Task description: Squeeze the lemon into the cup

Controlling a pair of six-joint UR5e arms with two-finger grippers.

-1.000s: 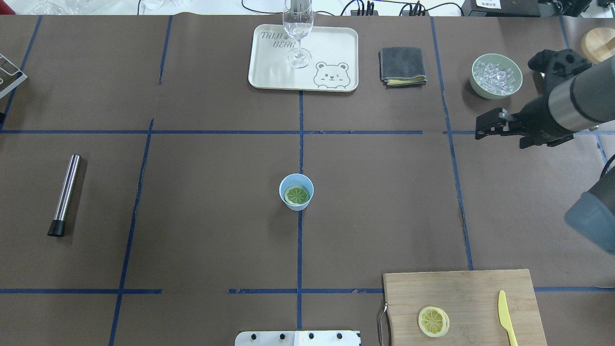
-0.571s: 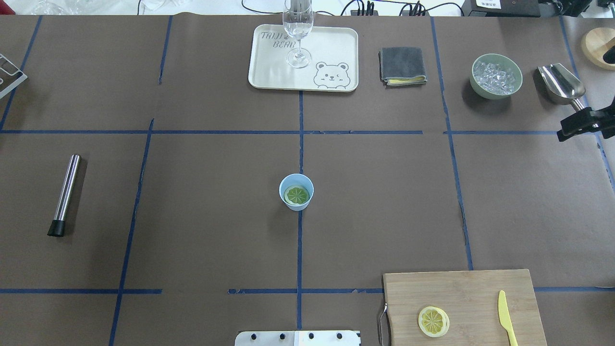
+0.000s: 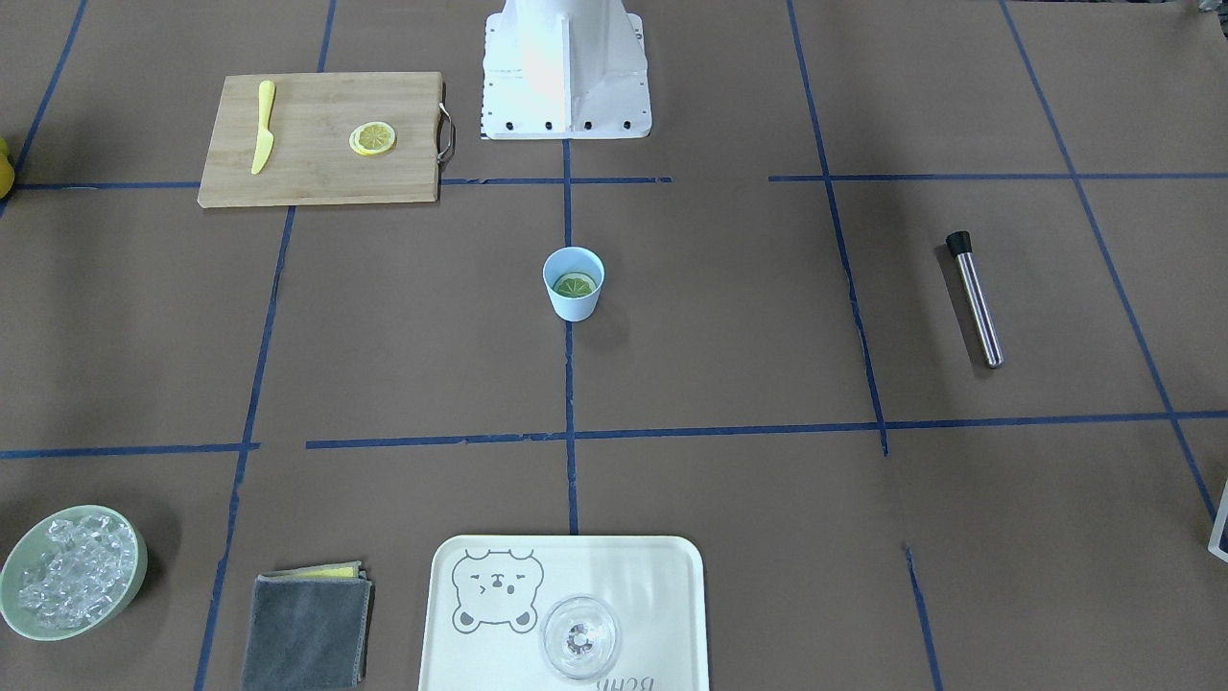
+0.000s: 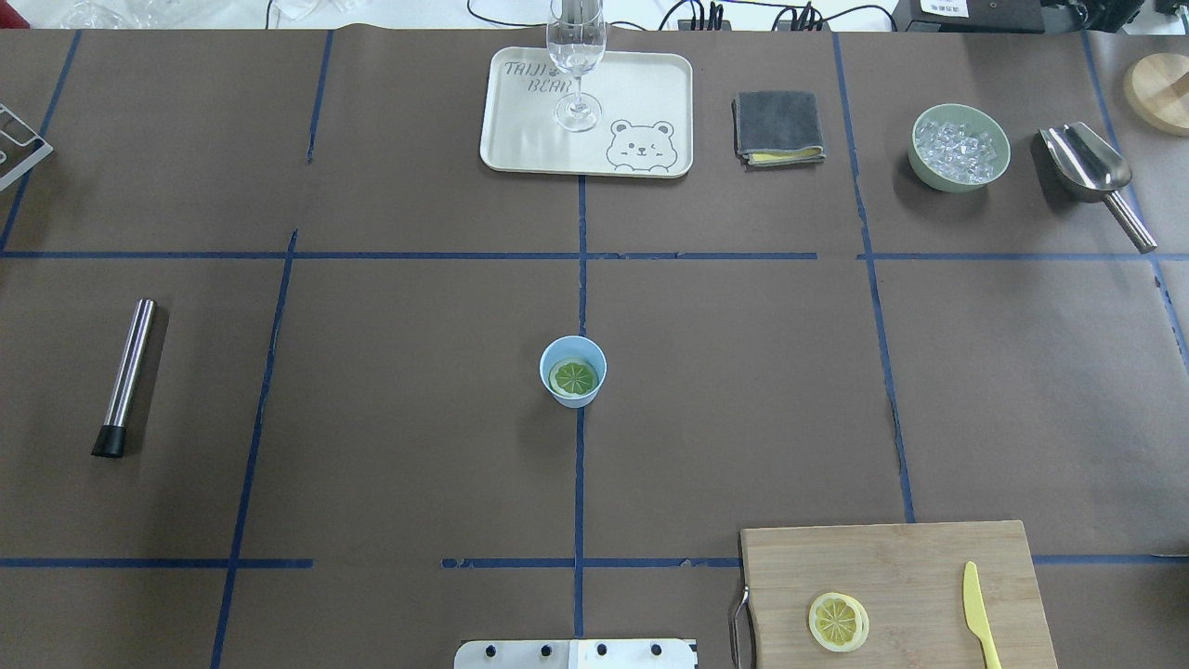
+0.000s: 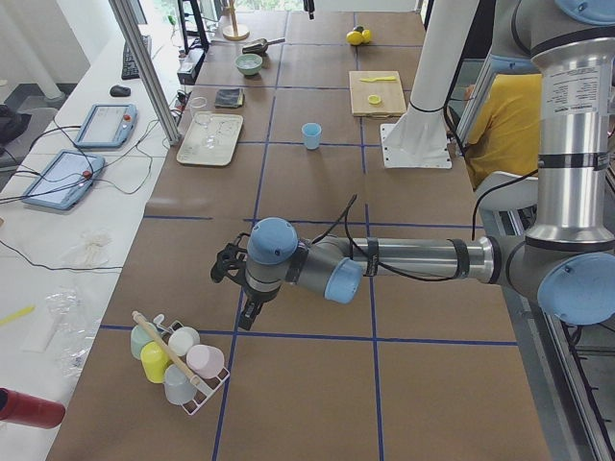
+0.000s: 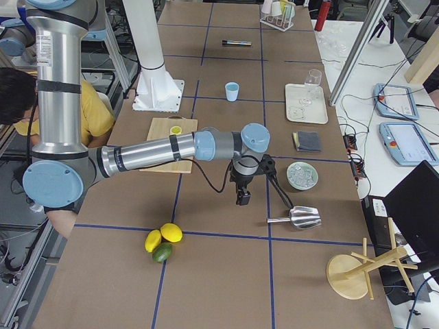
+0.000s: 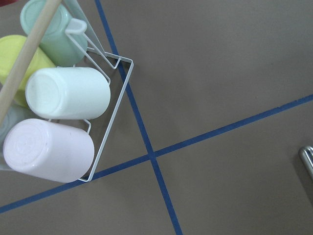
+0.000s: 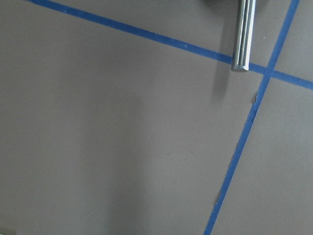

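Note:
The light-blue cup (image 4: 573,371) stands at the table's middle, also in the front view (image 3: 574,283). A greenish round slice lies inside it. The yellow lemon slice (image 4: 839,621) lies flat on the wooden cutting board (image 4: 929,557), also in the front view (image 3: 372,138). My left gripper (image 5: 245,312) shows only in the left side view, by the cup rack, far from the cup. My right gripper (image 6: 241,195) shows in both side views, near the metal scoop. Both are open. Neither wrist view shows fingers.
A yellow knife (image 4: 975,613) lies on the board. At the far edge are a bear tray (image 4: 641,93) with a clear glass (image 4: 577,56), a grey cloth (image 4: 778,125), a green bowl of ice (image 4: 960,147) and a scoop (image 4: 1087,172). A metal rod (image 4: 126,376) lies left.
My right arm has pulled back to the right and out of the overhead view. The metal scoop beside the ice bowl now lies uncovered. The cup and lemon slice have not moved.

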